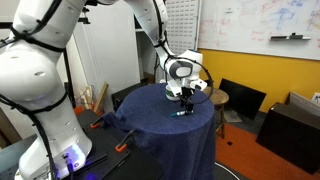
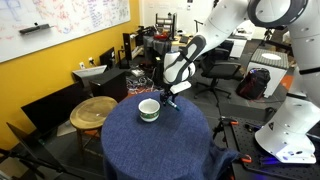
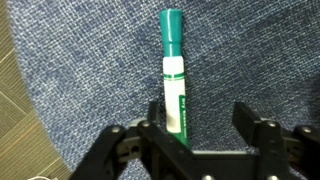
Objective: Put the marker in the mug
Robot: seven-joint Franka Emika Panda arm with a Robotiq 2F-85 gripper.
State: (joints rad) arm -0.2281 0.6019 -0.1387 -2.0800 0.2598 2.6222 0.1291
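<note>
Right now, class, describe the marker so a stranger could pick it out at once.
Start at the round table draped in dark blue cloth. The marker lies on that cloth, framed by the open jaws of the gripper in the wrist view. It is a thin white stick with a green cap, unlike the squat banded mug nearby.

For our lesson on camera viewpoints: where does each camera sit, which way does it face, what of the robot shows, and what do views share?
Exterior view: close beside the arm, facing across the table toward the whiteboard; arm, gripper show.
Exterior view: raised, whiteboard at left, facing the mug; arm, gripper show.
Wrist view: looks down on the marker; fingers show.
Both exterior views share table, gripper, whiteboard.
</note>
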